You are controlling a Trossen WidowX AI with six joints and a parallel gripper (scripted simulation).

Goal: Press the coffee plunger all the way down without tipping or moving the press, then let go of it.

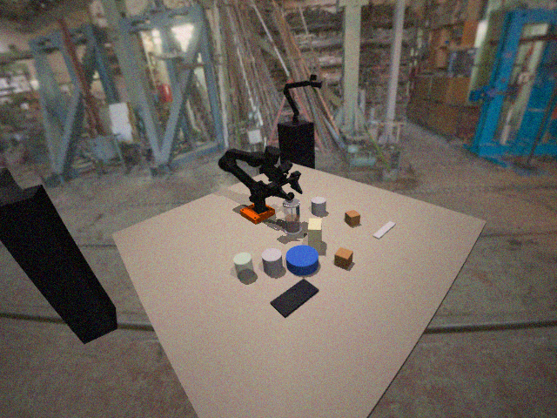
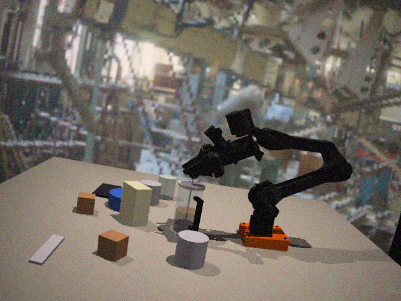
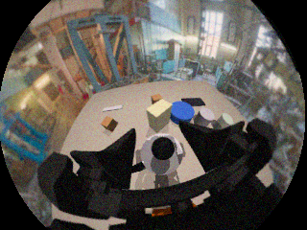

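The coffee press (image 1: 291,216) (image 2: 180,204) (image 3: 148,159) stands upright, a clear glass cylinder with a grey lid, brown contents low inside and a black handle (image 2: 197,214). Its round black plunger knob (image 1: 290,196) (image 3: 163,148) sits just above the lid, with a short bit of thin rod visible between them. My gripper (image 1: 295,192) (image 2: 188,170) (image 3: 157,126) is open over the press. In the wrist view its fingers stand apart on either side of the knob, with a gap on both sides. In the exterior view the fingers mostly hide the knob.
A pale yellow block (image 1: 314,236) (image 2: 134,204) (image 3: 158,115) stands close to the press. A grey cylinder (image 1: 318,206) (image 2: 191,249) is on the handle side. A blue disc (image 1: 301,259), two more cylinders, two orange-brown cubes, a black slab (image 1: 294,298) and a white strip (image 1: 384,230) lie farther out.
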